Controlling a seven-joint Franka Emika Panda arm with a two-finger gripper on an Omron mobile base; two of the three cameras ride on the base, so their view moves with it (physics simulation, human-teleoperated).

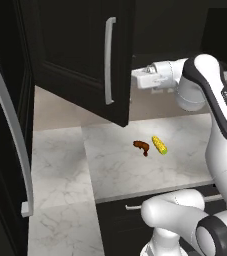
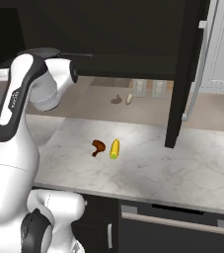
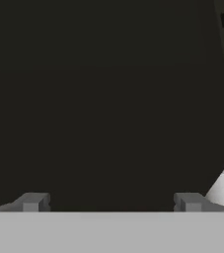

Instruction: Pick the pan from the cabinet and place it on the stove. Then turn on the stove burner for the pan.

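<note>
The cabinet (image 1: 80,55) hangs over the counter with its black panelled door swung open, the silver bar handle (image 1: 109,60) facing me. In the right base view the cabinet's right door (image 2: 182,74) stands edge-on. My arm reaches level towards the first door's inner face; my white hand (image 1: 147,77) passes behind the door's edge. In the hand view my gripper (image 3: 111,202) is open, its two fingertips (image 3: 32,201) wide apart with only darkness between them. I cannot make out the pan in the dark cabinet. The stove and the stove burner are out of view.
A yellow corn cob (image 1: 159,145) and a brown drumstick (image 1: 142,146) lie on the marble counter (image 1: 115,170) below the arm. A second open door with a long silver handle (image 1: 10,140) stands close at the left. Wall outlets (image 2: 140,88) sit on the backsplash.
</note>
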